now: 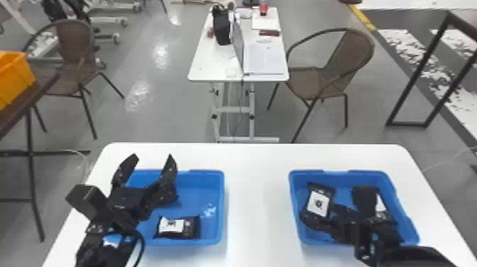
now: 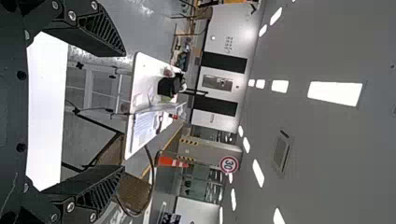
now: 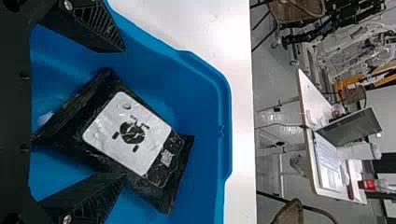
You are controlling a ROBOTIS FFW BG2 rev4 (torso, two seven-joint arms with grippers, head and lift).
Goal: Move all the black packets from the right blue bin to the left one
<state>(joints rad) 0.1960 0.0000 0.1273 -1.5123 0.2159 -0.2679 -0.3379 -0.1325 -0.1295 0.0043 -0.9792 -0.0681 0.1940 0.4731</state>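
My left gripper (image 1: 153,158) stands open and raised over the left blue bin (image 1: 220,199); in the left wrist view the left gripper (image 2: 124,111) has nothing between its fingers. A black packet (image 1: 191,227) with a white label lies in that bin, and part of another label (image 1: 111,241) shows beside the left arm. Inside the right blue bin (image 1: 404,222), my right gripper (image 1: 318,219) is low at a black packet (image 1: 319,202). The right wrist view has this packet (image 3: 133,133) between the right gripper's (image 3: 123,112) parted fingers. A second packet (image 1: 380,206) is partly hidden behind the right wrist.
Both bins stand on a white table (image 1: 261,199), with a wide strip of tabletop between them. Beyond are another white table (image 1: 213,64) with a laptop, a brown chair (image 1: 333,67) at its right, and an orange bin (image 1: 16,78) at the far left.
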